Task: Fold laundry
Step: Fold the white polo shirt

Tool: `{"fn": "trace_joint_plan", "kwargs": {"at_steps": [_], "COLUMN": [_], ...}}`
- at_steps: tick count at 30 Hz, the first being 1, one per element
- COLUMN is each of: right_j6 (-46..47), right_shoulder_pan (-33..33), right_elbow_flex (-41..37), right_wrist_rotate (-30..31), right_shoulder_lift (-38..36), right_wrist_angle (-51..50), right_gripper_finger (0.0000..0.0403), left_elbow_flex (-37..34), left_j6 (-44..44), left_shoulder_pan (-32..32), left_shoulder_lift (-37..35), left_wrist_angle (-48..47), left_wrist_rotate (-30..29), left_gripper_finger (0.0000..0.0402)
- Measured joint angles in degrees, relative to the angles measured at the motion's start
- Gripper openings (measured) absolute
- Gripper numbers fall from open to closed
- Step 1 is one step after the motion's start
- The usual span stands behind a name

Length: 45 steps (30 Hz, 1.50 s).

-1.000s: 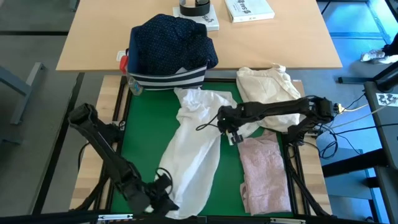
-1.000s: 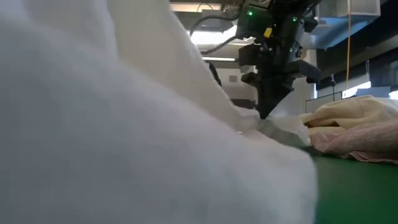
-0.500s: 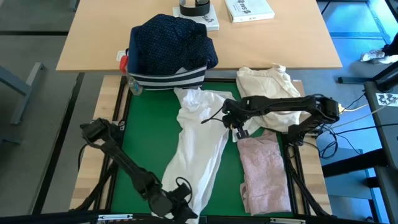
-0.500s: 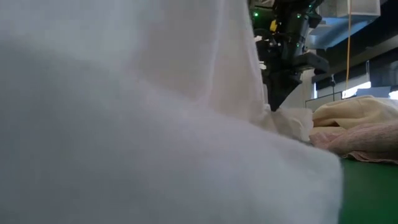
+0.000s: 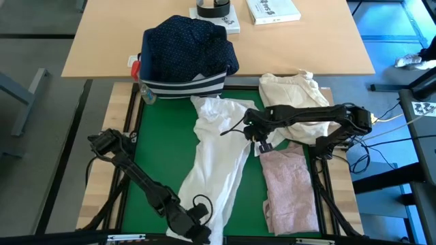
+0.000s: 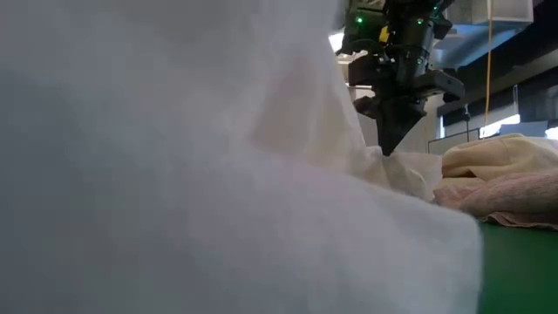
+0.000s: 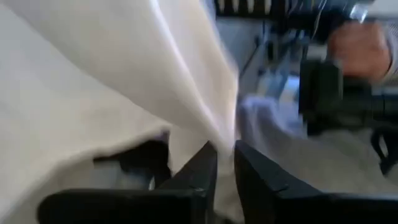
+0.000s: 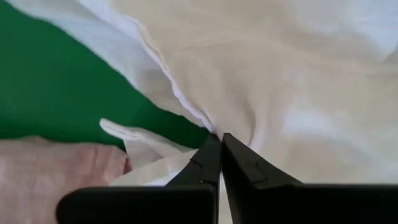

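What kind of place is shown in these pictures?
Probably a robotics lab or workshop: a green-topped work table on a metal frame, a light wooden desk behind it, and cables across the grey floor.

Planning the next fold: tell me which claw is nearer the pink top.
Right. The right claw pinches the white shirt right at the pink top's far corner. The left claw is at the shirt's near end, across the green mat.
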Motion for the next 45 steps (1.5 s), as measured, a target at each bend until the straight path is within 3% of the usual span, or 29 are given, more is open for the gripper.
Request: {"fn": "trace_joint_plan", "kwargs": {"at_steps": [3, 7, 12, 16, 19, 22, 25, 28, 31, 37, 45], "right_j6": [1.9, 4.2, 5.1, 7.7, 10.8, 14.6, 20.8, 24.1, 23.5, 16.2, 16.6], "right_shoulder_pan": [0.0, 0.0, 0.0, 0.0, 0.0, 0.0, 0.1, 0.1, 0.0, -1.8, -6.5], "right_elbow_flex": [0.0, 0.0, 0.4, 4.1, 6.7, 5.5, 1.6, -2.1, -3.5, -3.5, -1.9], "right_wrist_rotate": [0.0, 0.0, 1.6, 5.1, 1.4, -5.2, -5.9, -6.0, -4.6, 9.9, 9.1], "right_shoulder_lift": [0.0, 0.0, 0.1, 0.1, 0.1, 0.1, 2.5, 6.8, 11.4, 17.1, 17.6], "right_wrist_angle": [0.6, 0.8, -0.3, -2.1, -0.1, 11.5, 25.8, 35.4, 36.1, 28.4, 26.3], "right_gripper_finger": [0.0018, 0.0035, 0.0075, 0.0107, 0.0123, 0.0128, 0.0127, 0.0123, 0.0122, 0.0121, 0.0121], "left_elbow_flex": [0.0, 0.0, 0.0, 0.0, 0.0, -0.3, -2.5, -4.4, -6.0, -7.1, -7.5], "left_j6": [-1.7, -2.2, -1.0, 4.6, 4.9, 4.3, 5.6, 6.2, 6.3, 2.4, -8.1], "left_shoulder_pan": [0.2, 0.8, 1.5, 0.8, 0.0, -1.6, -2.6, -3.3, -5.1, -10.8, -16.3], "left_shoulder_lift": [0.0, 0.0, -1.4, -3.8, -4.0, -3.1, -1.5, -0.3, 0.0, -0.1, -2.2], "left_wrist_angle": [0.2, -0.2, -6.3, -21.1, -34.4, -39.3, -36.4, -34.8, -34.3, -36.5, -39.0], "left_wrist_rotate": [5.3, 6.7, 17.0, 11.0, 2.0, -6.1, -9.0, -7.7, -3.5, 6.0, 6.2], "left_gripper_finger": [0.0074, 0.0103, 0.0138, 0.0146, 0.0146, 0.0147, 0.0147, 0.0147, 0.0147, 0.0147, 0.0147]}}
